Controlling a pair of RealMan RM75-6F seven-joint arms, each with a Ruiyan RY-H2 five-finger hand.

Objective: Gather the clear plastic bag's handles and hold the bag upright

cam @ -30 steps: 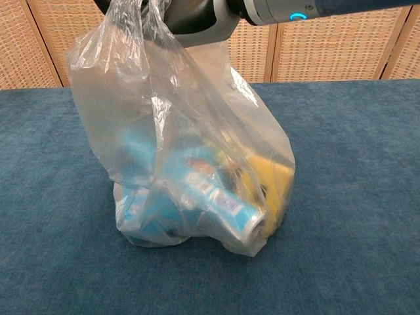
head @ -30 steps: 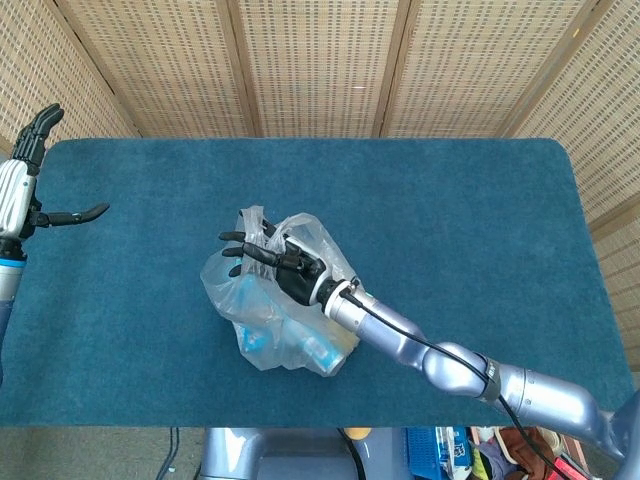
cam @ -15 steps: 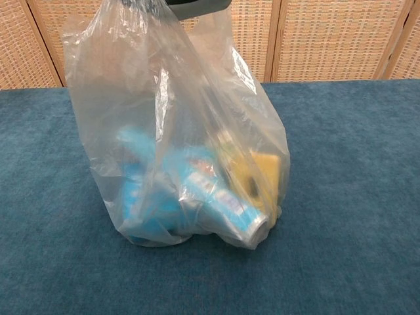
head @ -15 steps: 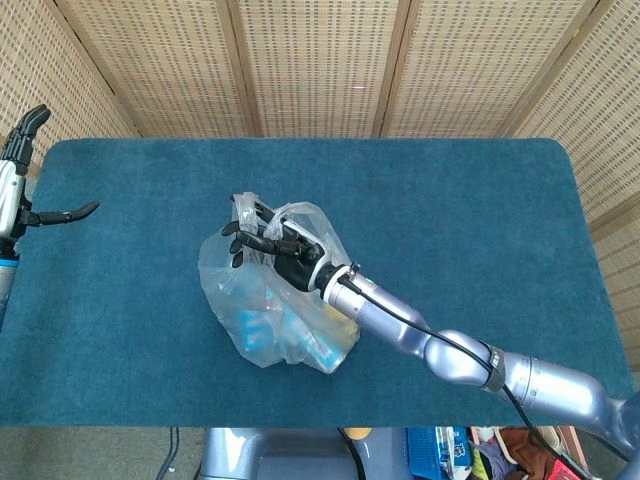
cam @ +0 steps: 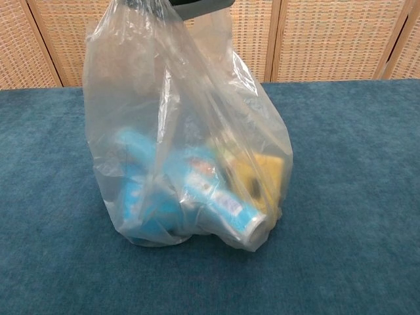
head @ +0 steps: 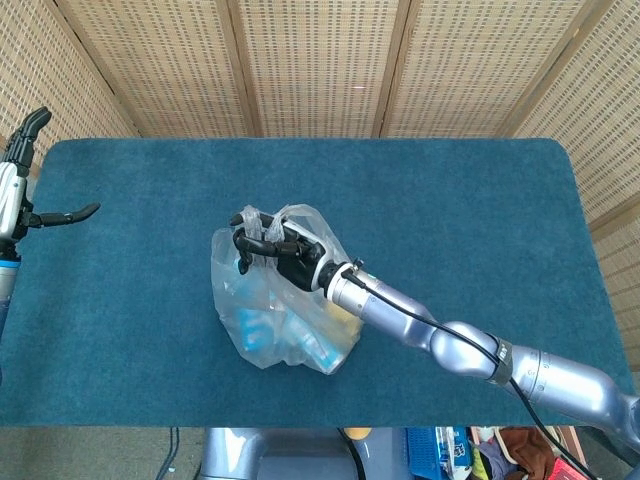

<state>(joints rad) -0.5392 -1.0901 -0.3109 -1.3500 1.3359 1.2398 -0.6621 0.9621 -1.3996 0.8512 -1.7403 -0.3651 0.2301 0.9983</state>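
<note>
Nearest the chest camera stands the clear plastic bag (cam: pixel 187 131), upright on the blue table cover (cam: pixel 354 197), its base resting on the cloth and its walls drawn up tall toward the top of the frame. Through the film show a light-blue packet (cam: pixel 141 190) at the left, a blue-and-white printed pack (cam: pixel 220 203) lying tilted in the middle with its end toward the lower right, and a yellow packet (cam: pixel 262 177) at the right behind it. The bag's upper part narrows into gathered folds at the frame's top edge, where only a dark sliver of the right hand (cam: pixel 197 6) shows.

From the head camera the bag (head: pixel 262 325) sits near the middle of the table, slightly toward the near edge. The right hand (head: pixel 285 255) is over its mouth, black fingers (head: pixel 250 243) curled inward and hooked through the two handle loops (head: pixel 262 216), which bunch together just above the knuckles. The plastic is pulled up against the fingers. The silver right arm (head: pixel 450 345) runs off toward the lower right corner.

Farther off, at the far left edge of the table, the left hand (head: pixel 25 190) is raised well apart from the bag, holding nothing, with one finger (head: pixel 70 214) stretched out sideways over the cloth and the others lifted apart. Behind the table stand woven wicker screens (head: pixel 320 65).
</note>
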